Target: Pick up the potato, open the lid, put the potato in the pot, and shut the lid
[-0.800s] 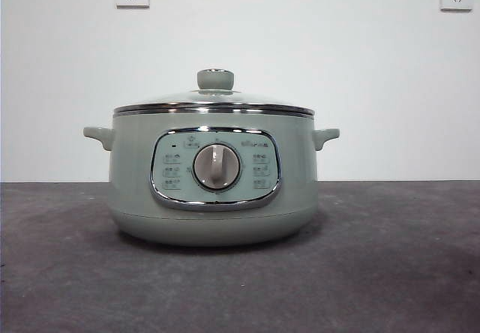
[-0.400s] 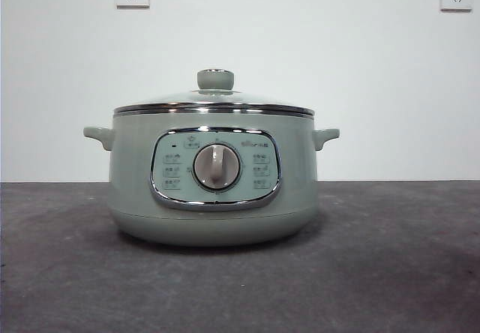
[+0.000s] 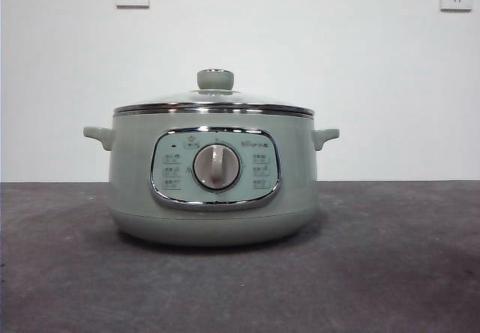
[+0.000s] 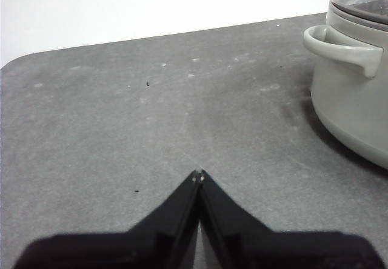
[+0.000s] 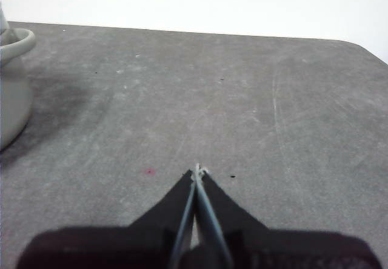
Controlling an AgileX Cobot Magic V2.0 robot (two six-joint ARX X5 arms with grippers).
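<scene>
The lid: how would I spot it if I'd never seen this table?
Find the big sage-green pot standing alone on the dark table. The lid sits closed on top: a shallow glass dome with a shiny steel rim and a round pale-green knob, the only see-through part.

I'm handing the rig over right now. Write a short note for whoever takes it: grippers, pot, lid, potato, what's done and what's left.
Left gripper: shut, empty, over bare table beside the pot.
Right gripper: shut, empty, on the pot's other side.
The lid sits closed on the pot, knob up.
The potato is in no view; the glass doesn't show whether it is inside.
Done: nothing can be confirmed.
Left: find the potato first, then pick it up, open the lid, put it in, close.
</scene>
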